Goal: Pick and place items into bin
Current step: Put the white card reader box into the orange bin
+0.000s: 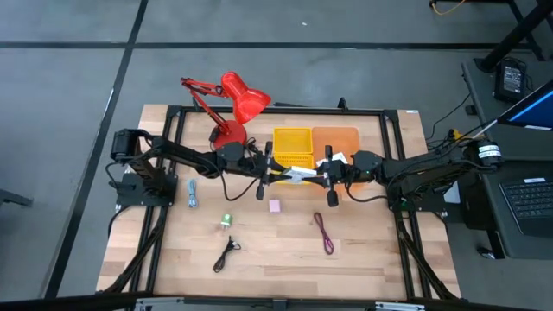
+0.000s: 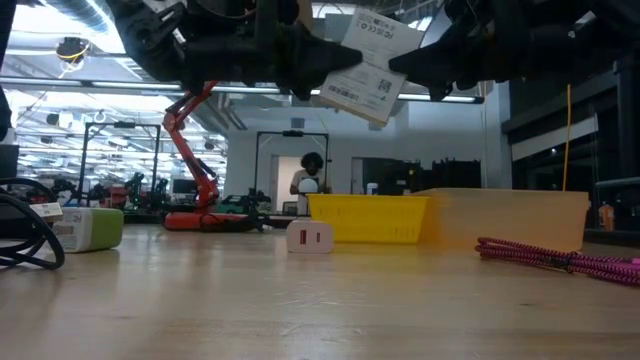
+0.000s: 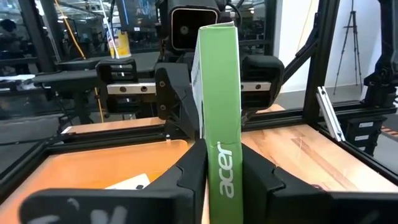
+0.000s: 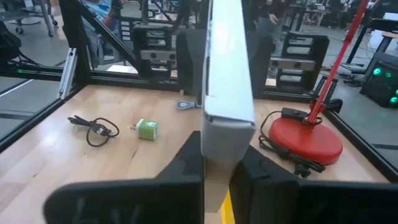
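A flat white printed packet (image 1: 299, 175) with a green edge marked "acer" (image 3: 219, 93) hangs in the air between both grippers, over the near rim of the yellow bin (image 1: 293, 141). My left gripper (image 1: 276, 173) is shut on its left end and my right gripper (image 1: 323, 177) on its right end. In the low view the packet (image 2: 365, 62) sits tilted, well above the table. On the wood lie a pink block (image 1: 275, 206), a green piece (image 1: 226, 221), a black cord (image 1: 226, 253) and a maroon cord (image 1: 324, 231). My left gripper (image 3: 222, 180) pinches the packet's green edge (image 3: 222, 158) between its two fingers (image 3: 186, 177), coming level from the table's left. The packet stands on edge, lifted clear. My right gripper (image 4: 221, 165) pinches the opposite white end (image 4: 227, 130) between its two fingers (image 4: 254, 171), level from the table's right.
An orange bin (image 1: 335, 138) stands right of the yellow one, with a white packet (image 3: 127, 182) inside. A red desk lamp (image 1: 233, 108) stands at the far left, its base (image 4: 305, 140) on the table. A small bluish item (image 1: 192, 192) lies on the left.
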{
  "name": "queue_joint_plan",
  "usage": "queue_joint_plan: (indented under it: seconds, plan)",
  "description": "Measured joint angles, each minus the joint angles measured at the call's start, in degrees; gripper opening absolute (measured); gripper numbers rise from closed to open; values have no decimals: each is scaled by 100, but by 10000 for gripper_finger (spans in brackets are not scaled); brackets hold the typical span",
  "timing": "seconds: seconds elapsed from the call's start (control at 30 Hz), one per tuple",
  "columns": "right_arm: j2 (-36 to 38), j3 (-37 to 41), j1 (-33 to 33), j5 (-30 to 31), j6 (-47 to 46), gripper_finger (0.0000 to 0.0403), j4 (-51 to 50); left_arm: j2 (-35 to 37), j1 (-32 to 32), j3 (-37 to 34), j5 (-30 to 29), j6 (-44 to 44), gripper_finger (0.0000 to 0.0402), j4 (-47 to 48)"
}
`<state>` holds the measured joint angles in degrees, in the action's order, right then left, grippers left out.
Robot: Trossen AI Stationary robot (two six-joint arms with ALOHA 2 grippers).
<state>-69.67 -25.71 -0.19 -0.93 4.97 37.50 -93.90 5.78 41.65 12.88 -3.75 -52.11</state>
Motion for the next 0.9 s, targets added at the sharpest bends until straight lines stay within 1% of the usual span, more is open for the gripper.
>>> queue_joint_plan:
  seconds: [0.17,0.3,0.43,0.5,0.7,0.9]
  plan:
    - [-5,0,2,221,-174,27,-25,67,2,0,-28,45,99,169]
    - [39,-4,2,235,-157,20,-31,350,22,4,-13,124,118,687]
    - [270,-7,2,264,-165,20,-162,777,37,4,-7,-78,123,1273]
    - [483,-10,7,345,-167,20,-412,1019,37,4,-25,-197,120,1597]
    - [1325,-9,-1,1336,-311,20,-1693,1666,-32,2,-35,-503,93,2678]
    - [2160,-9,-7,1570,-774,19,-2869,1919,-103,0,-87,-617,46,3268]
